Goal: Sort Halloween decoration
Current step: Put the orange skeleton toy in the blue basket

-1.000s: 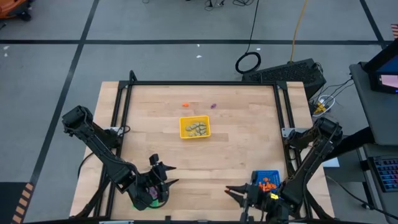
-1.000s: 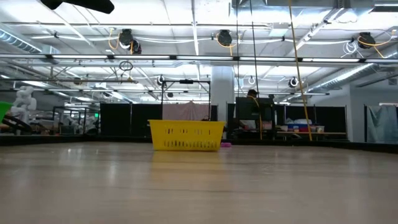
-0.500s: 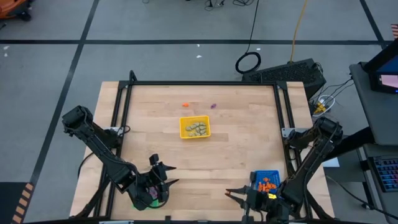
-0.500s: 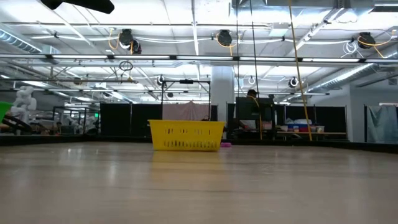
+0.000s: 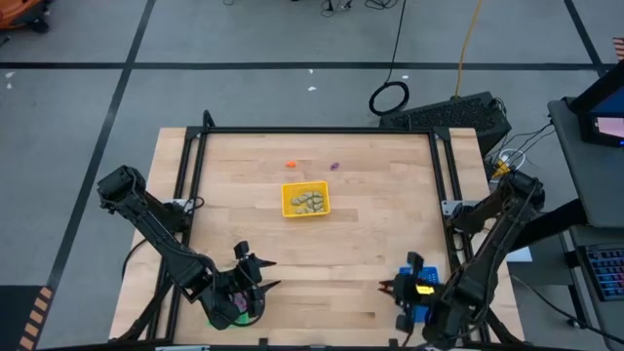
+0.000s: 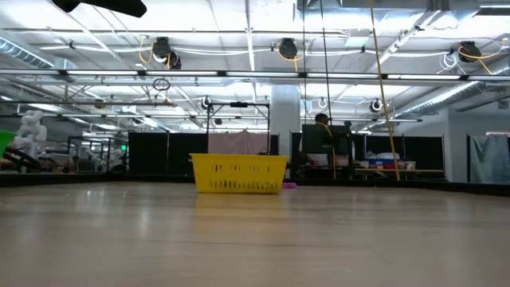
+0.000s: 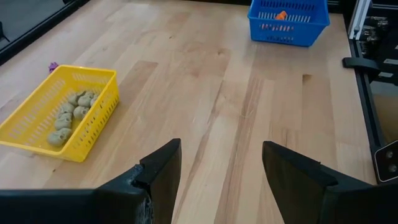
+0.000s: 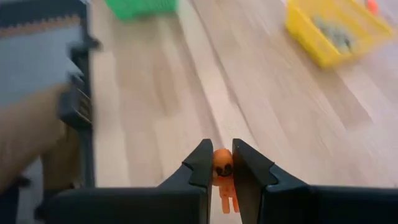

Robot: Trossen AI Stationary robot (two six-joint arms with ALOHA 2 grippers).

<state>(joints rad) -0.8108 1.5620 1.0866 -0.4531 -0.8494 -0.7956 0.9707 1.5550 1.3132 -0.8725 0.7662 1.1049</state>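
Care matters now: the right gripper (image 8: 217,163), pinching a small orange figurine (image 8: 223,177) near the blue slatted plastic tray (image 7: 288,21), should centre over it before releasing. The left gripper (image 7: 219,163) waits, fingers spread, by the green tray (image 8: 140,7). Two loose trinkets remain: one orange (image 5: 290,163), one purple (image 5: 333,166).

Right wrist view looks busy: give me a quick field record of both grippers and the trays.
right gripper: shut on orange trinket, left of the blue tray
left gripper: open, empty, near edge by green tray
yellow tray: table centre, holds pale trinkets
loose pieces: orange piece, purple piece beyond yellow tray
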